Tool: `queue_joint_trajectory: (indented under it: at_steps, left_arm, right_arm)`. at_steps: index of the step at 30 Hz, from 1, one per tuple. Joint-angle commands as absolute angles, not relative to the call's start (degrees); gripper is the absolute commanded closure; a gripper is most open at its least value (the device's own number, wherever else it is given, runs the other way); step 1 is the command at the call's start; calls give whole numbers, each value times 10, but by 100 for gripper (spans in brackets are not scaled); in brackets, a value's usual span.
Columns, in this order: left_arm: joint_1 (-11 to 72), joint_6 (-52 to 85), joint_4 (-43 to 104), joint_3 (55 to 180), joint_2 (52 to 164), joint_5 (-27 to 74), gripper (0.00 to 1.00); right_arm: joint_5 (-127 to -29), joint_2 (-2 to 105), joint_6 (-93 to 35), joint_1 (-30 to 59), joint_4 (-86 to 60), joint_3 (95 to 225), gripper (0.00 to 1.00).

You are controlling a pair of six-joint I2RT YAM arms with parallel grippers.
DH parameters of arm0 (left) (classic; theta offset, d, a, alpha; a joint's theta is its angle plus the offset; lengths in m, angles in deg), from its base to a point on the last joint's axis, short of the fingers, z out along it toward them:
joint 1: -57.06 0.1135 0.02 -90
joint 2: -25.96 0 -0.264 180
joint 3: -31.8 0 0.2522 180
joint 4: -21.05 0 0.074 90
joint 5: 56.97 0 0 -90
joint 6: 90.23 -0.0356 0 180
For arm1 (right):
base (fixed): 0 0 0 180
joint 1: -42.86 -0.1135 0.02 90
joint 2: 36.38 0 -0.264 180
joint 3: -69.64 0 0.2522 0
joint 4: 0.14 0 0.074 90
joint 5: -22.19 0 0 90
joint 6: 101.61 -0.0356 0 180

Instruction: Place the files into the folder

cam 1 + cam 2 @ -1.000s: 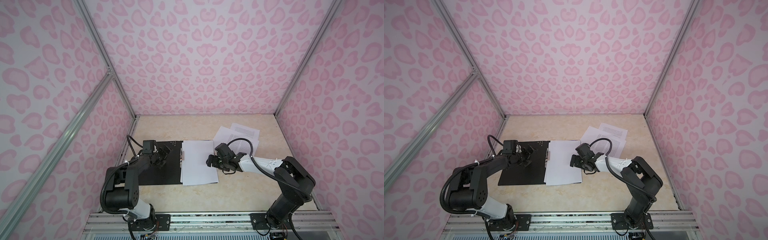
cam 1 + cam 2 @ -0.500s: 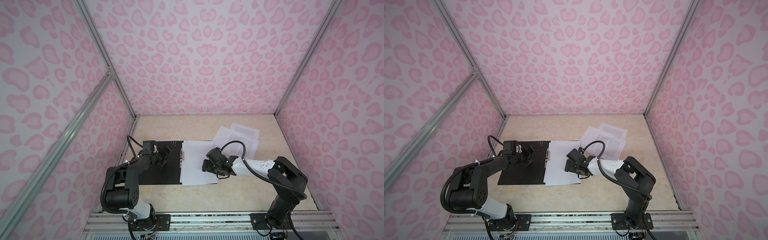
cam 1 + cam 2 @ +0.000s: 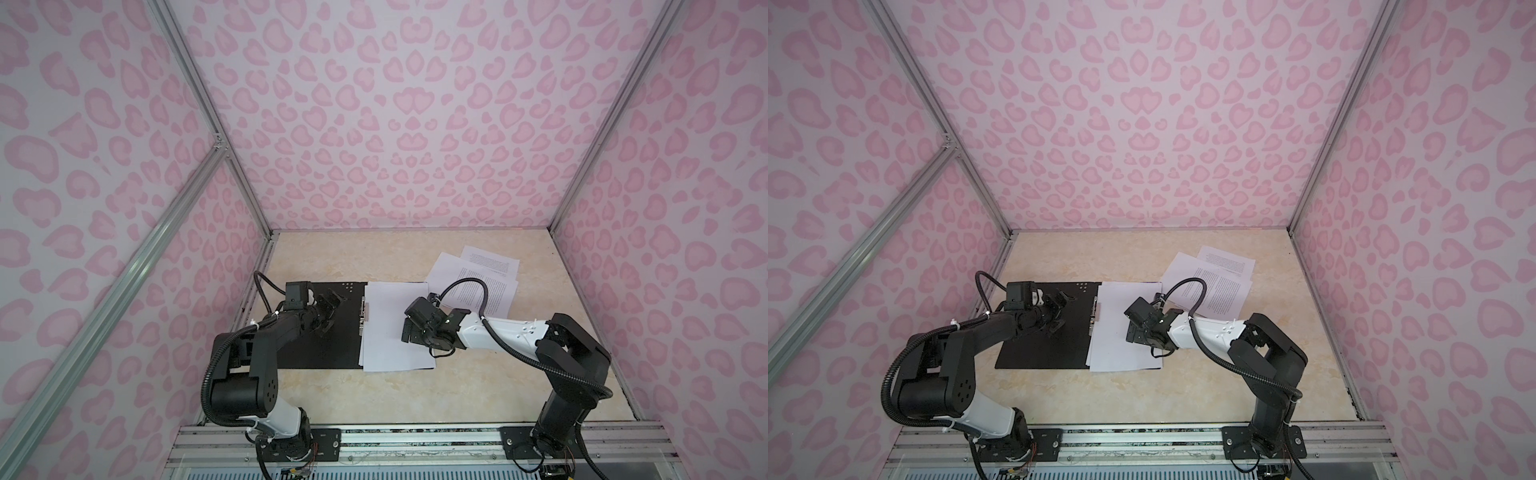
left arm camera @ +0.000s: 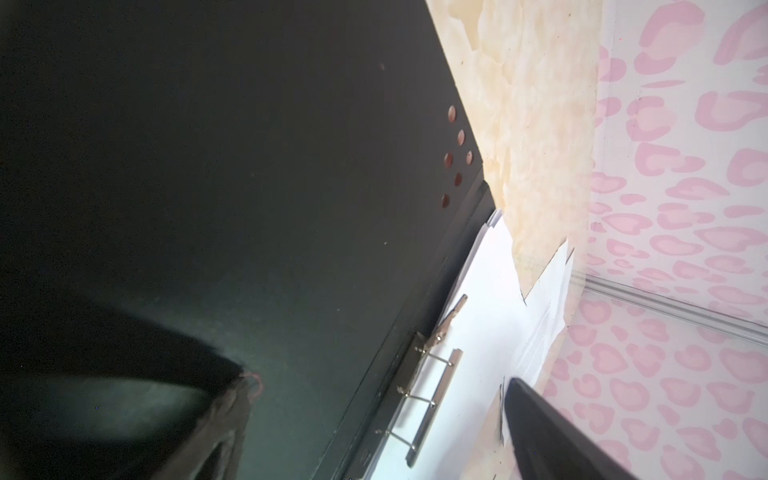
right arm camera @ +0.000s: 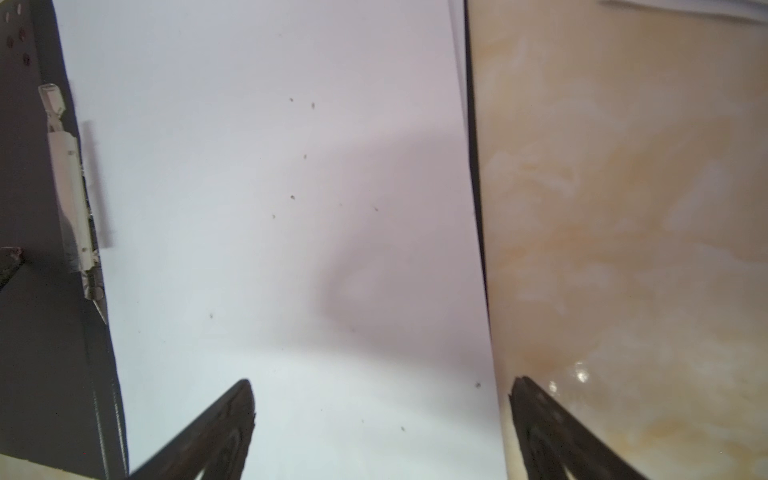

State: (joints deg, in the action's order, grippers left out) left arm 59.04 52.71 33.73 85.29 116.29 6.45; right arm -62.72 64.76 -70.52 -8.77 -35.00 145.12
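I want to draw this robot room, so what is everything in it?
Folder: one, black inside, lying open, left of centre.
Clip: one, silver, on the folder's spine.
Blank sheets: small stack, white, on the folder's right half.
Printed sheets: about three, white, loose at back right.
Table: one, beige, under everything.
Walls: three, pink spotted, around the table.
Left tool: one, black, open above the folder.
Right tool: one, black, open over the blank sheets' right edge.

Black open folder (image 3: 332,349) with a few reddish dots (image 4: 461,137) near one edge, silver clip (image 4: 432,395), blank white sheet (image 3: 390,332), white sheets (image 3: 498,291) with black print, cream marbled table (image 3: 374,399), pale walls (image 3: 395,124) with pink leopard spots, silver frame (image 3: 158,237), black-and-white arms (image 3: 249,365)
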Motion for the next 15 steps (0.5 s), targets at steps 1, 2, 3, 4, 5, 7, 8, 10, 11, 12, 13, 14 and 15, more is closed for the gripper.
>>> queue_joint_trajectory:
  at_steps: [1,2,3,4,5,7,8,10,11,12,13,14,15]
  left_arm:
    - [590,531,415,844,1174,88,3]
    - [590,531,415,843,1174,88,3]
    - [590,531,415,844,1175,87,3]
    - [590,531,415,843,1176,87,3]
    - [590,530,414,843,1176,86,3]
    - [590,531,413,842,1177,86,3]
    - [591,531,412,842,1178,86,3]
    - [590,531,412,842,1180,85,3]
    - [590,531,412,842,1181,85,3]
    - [590,533,411,841,1181,83,3]
    - [590,533,409,840,1181,84,3]
    - [590,533,408,840,1181,83,3]
    - [590,533,407,840,1182,83,3]
  right_arm:
    - [-615,658,-711,-92,-362,1452,3]
    - [-619,659,-711,-92,-360,1454,3]
    - [-621,661,-711,-94,-359,1455,3]
    - [-623,663,-712,-95,-359,1457,3]
    - [-626,664,-713,-95,-359,1457,3]
    - [-628,665,-714,-95,-355,1456,3]
    - [-630,665,-714,-95,-354,1456,3]
    - [-629,664,-714,-96,-356,1458,4]
    - [-627,664,-713,-97,-357,1460,4]
    - [-628,665,-713,-98,-358,1461,4]
    - [-629,667,-713,-98,-356,1460,4]
    - [-633,666,-713,-98,-354,1459,4]
    - [-633,667,-713,-97,-351,1459,4]
